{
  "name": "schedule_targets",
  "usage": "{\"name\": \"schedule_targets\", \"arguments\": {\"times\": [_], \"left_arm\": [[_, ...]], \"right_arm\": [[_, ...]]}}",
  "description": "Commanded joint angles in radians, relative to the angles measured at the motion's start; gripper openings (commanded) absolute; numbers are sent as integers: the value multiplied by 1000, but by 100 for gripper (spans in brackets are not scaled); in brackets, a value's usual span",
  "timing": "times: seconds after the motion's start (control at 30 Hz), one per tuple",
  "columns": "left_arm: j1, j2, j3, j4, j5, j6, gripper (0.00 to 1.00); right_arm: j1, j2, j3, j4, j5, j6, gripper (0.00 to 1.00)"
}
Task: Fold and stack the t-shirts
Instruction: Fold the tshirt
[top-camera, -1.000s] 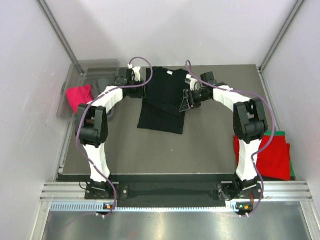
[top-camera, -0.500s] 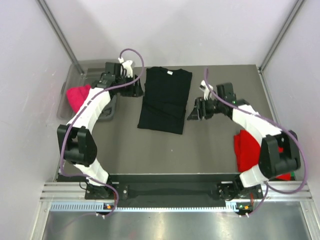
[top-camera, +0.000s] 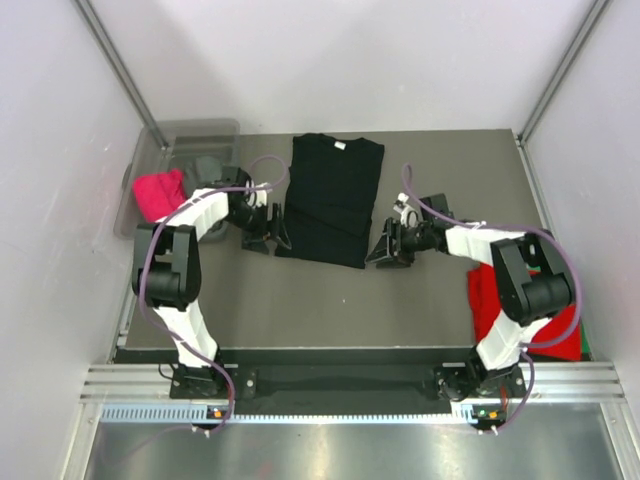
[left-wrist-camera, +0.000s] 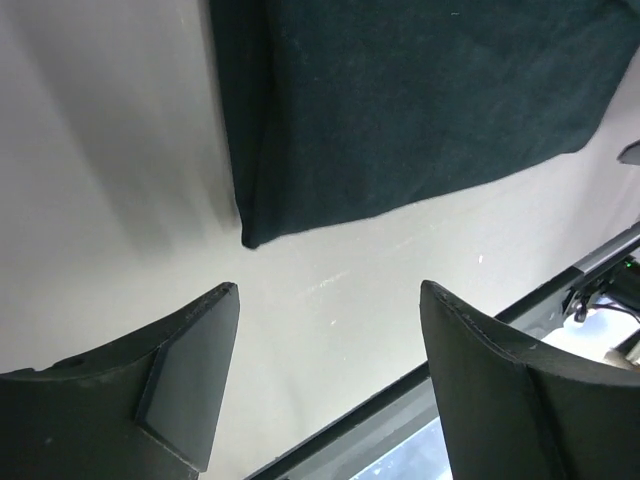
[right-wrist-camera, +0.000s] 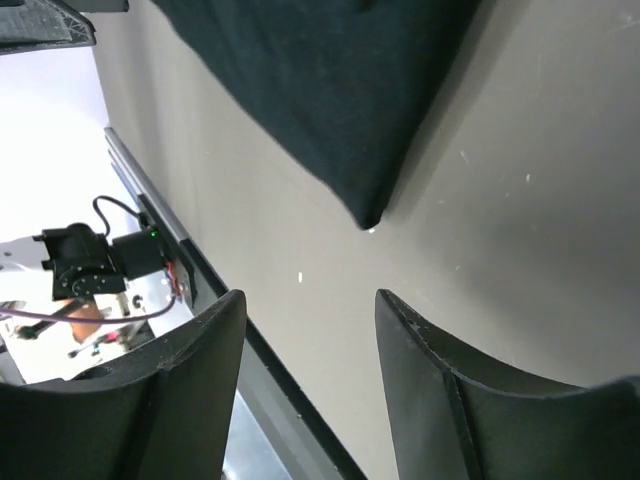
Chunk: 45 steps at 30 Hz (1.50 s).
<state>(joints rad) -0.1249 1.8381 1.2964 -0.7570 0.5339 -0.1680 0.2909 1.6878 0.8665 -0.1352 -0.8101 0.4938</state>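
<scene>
1. the black t-shirt (top-camera: 330, 200) lies flat in the far middle of the table (top-camera: 320, 310), with its sleeves folded in so it reads as a long rectangle
2. its long axis runs far to near, with the collar at the far edge and the hem toward the arm bases; the hem slants a little, its right end nearer the bases
3. bare table lies open from the hem down to the near rail, and also to the right of the shirt as far as the far right corner
4. the left edge is crowded: a translucent tub (top-camera: 200, 125) sits in the far left corner, holding a pink-red shirt (top-camera: 158, 192) and a grey shirt (top-camera: 205, 165)
5. at the right edge a red shirt (top-camera: 530, 325) lies partly hidden behind the right arm
6. the left gripper (left-wrist-camera: 330, 295) hangs low with its jaws wide apart and empty, just off the black shirt's near left corner
7. the right gripper (right-wrist-camera: 312, 300) has its jaws apart with nothing between them, and the near right corner lies just ahead of the gap, not touching
</scene>
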Motion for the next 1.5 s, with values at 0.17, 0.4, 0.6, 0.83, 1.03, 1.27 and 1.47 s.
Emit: {"name": "schedule_targets", "arguments": {"times": [0.17,0.4,0.6,0.83,1.03,1.27,1.47], "left_arm": [[1,107,30,16,31,-33,72],[1,142,37,41,46,-47,69],[-1,190,67,53,77,-56,62],[-2,207,66,59,83,-59,53],[-2,205,57,67,77,-57,43],[-2,185,63,94,60,-90,0],[-13,75,76,99,127,-91,0]], "right_arm": [[54,101,80,89,-26,25,54],[65,164,120,89,-18,17,55],[67,194,124,97,-12,12,53],[71,226,124,111,2,23,49],[77,289,170,105,2,40,45],[68,221,154,75,44,-23,0],[-4,-35,103,19,69,-102,0]]}}
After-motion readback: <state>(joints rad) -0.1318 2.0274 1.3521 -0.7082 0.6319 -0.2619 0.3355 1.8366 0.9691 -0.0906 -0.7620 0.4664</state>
